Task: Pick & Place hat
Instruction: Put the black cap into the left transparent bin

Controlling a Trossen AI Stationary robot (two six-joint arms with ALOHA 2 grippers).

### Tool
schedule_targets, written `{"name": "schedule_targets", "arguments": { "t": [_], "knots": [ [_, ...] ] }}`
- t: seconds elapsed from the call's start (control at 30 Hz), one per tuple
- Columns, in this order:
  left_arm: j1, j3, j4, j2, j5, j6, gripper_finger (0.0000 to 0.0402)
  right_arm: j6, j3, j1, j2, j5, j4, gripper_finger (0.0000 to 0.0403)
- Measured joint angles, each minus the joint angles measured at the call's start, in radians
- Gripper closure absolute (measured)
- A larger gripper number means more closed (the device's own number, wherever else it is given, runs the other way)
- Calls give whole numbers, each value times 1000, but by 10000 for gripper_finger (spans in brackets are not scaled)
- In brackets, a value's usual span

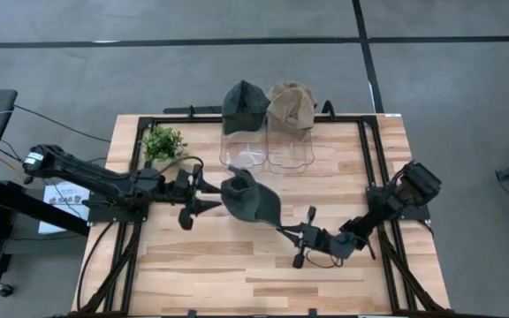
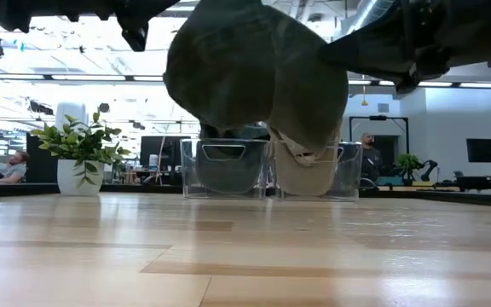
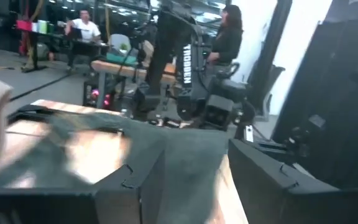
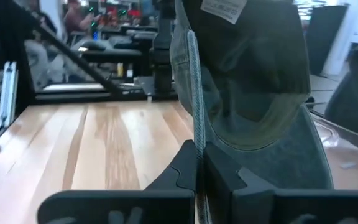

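A dark green hat (image 1: pixel 253 201) hangs above the middle of the wooden table (image 1: pixel 237 274), between my two grippers; in the low view the hat (image 2: pixel 254 77) is clear of the tabletop. My left gripper (image 1: pixel 212 196) reaches in from the table's left and has the hat's left side just beyond its open fingers. My right gripper (image 1: pixel 288 232) comes from the right and is shut on the hat's near right edge. The right wrist view looks into the hat (image 4: pixel 253 74), with a label near its top. My left gripper has the hat's dark cloth (image 3: pixel 191 168) just beyond its two fingers (image 3: pixel 138 183), which stand fairly wide apart. It comes in level from the table's left. My right gripper pinches a thin edge of the hat (image 4: pixel 193 134) between its two shut fingers (image 4: pixel 182 165), level, slanting in from the table's near right. The hat rises beyond the fingers, its inside facing them, lifted clear.
Two clear bins (image 1: pixel 243 152) (image 1: pixel 290 152) stand at the far edge, a dark green hat (image 1: pixel 244 102) over the left one and a tan hat (image 1: pixel 290 104) over the right. A potted plant (image 1: pixel 162 143) stands at far left. People sit in the room beyond.
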Motion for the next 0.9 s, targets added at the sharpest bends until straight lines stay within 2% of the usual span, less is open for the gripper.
{"name": "schedule_targets", "arguments": {
  "t": [0.23, 0.5, 0.7, 0.8, 0.9],
  "knots": [
    [-27, 11, 68, 141, -2, 7, 230, 78, 37, 9, 86, 48, 52, 402],
    [-24, 43, 119, 222, -3, 138, 230, 84, 62, 52, 100, 116, 29, 402],
    [-38, 58, 134, 224, -12, 369, 230, 85, 62, 67, 99, 163, 25, 402],
    [-88, 64, 131, 224, -81, 546, 230, 84, 62, 80, 99, 198, 25, 402],
    [-153, 64, 111, 224, -251, 698, 230, 60, 62, 94, 98, 217, 18, 402]
  ]
}}
